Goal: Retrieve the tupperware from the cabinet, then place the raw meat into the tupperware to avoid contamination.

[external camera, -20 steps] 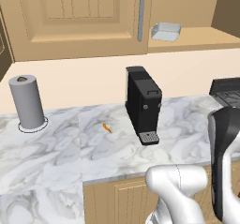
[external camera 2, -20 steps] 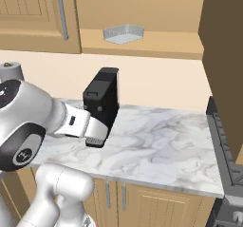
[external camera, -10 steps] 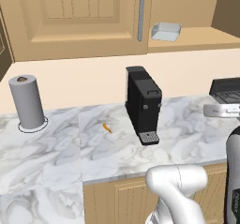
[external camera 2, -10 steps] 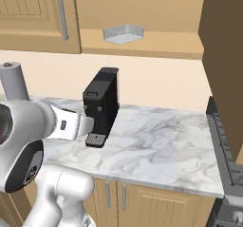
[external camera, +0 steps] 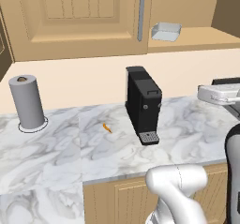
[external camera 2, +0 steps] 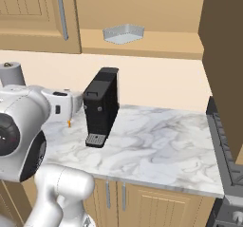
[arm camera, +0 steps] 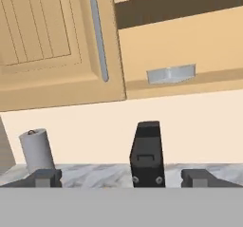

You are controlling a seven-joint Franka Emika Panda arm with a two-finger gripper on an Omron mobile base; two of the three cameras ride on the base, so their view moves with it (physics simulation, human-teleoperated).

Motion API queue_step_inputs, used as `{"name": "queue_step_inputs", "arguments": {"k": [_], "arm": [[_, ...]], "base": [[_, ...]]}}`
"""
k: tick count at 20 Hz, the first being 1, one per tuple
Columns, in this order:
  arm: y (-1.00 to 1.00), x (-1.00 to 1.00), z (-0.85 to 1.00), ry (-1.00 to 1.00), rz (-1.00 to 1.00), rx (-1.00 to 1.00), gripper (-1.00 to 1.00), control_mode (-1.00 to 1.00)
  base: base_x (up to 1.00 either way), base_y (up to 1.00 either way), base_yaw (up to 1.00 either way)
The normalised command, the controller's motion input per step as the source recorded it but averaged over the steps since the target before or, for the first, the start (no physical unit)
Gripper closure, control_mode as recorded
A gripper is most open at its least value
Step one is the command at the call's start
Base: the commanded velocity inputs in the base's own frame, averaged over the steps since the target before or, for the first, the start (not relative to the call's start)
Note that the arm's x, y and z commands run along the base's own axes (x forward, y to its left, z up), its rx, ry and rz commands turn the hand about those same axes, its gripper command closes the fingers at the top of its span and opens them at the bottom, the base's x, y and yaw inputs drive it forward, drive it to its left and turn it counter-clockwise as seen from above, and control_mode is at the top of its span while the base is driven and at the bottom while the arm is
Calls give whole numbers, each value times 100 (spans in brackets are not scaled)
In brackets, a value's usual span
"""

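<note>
**A:** Where do the fingers [arm camera: 121,177] stand, and what lies nearest them?

**B:** Spread wide, nothing between them. In the hand view the two tips rise low, with the black coffee machine [arm camera: 148,154] standing between and beyond them on the marble table [external camera: 197,134].

**A:** And the tupperware?

**B:** Up and away. The tupperware [arm camera: 171,73] sits on the open shelf of the cabinet [arm camera: 47,41], just right of the door's silver bar handle [arm camera: 98,38], above the coffee machine and a little to its right. Its long axis runs across the hand view, so the fingers would likely have to rise and reach forward over the machine.

**A:** The raw meat?

**B:** The raw meat [external camera: 107,128] lies on the table left of the coffee machine, with the paper-towel roll [external camera: 27,102] farther left.
</note>
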Motion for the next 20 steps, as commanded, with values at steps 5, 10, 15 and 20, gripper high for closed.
{"name": "queue_step_inputs", "arguments": {"k": [5, 10, 15, 20], "arm": [[34, 42, 40, -30, 6, 0, -100, -100], [34, 53, 42, -30, 1, 0, -100, -100], [40, 62, 47, -19, 0, -1, -100, -100], [32, 67, 44, -1, 0, 0, -100, -100]], "base": [[0, 0, 0], [0, 0, 0], [0, 0, 0], [0, 0, 0]]}}
